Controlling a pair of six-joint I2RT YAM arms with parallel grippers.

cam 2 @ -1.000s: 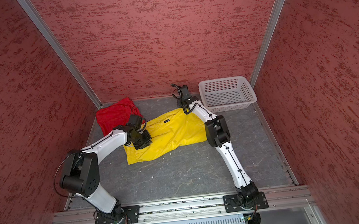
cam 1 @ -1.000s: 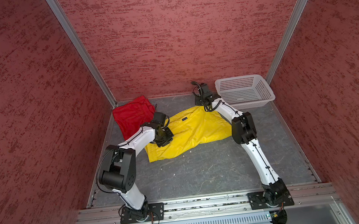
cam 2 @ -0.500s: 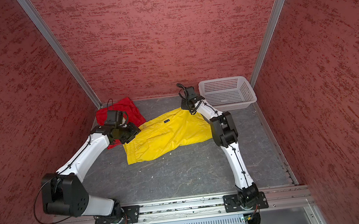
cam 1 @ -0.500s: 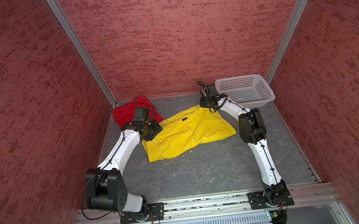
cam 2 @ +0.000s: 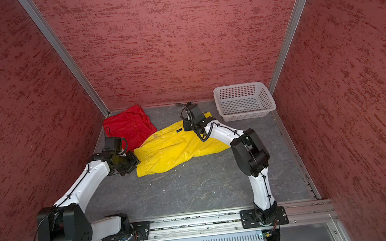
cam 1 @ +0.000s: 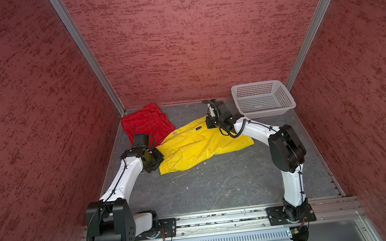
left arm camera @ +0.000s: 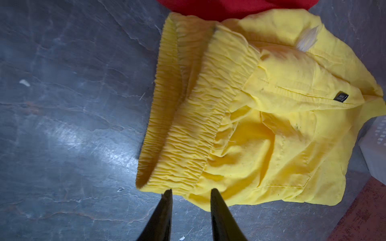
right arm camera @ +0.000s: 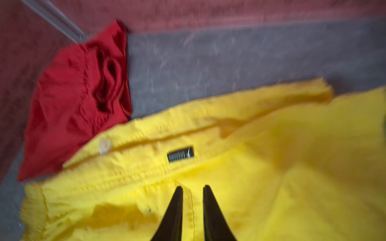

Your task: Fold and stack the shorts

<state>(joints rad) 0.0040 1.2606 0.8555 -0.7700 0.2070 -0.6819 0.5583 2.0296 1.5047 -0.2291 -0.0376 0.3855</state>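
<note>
The yellow shorts lie spread on the grey floor, with the gathered waist at the left and a small black logo near the back edge. Their back left corner overlaps the red shorts, which are crumpled in the back left corner. My left gripper is open at the near corner of the yellow waistband, and bare floor shows between its fingers. My right gripper is partly open above the yellow shorts at their far edge.
A white perforated basket stands in the back right corner, close to the right arm's wrist. Red textured walls enclose the floor on three sides. A metal rail carrying both arm bases runs along the front.
My left gripper went from the yellow cloth back to the red shorts, then came forward to the yellow waistband's near corner. The right gripper shifted slightly nearer, holding nothing.
</note>
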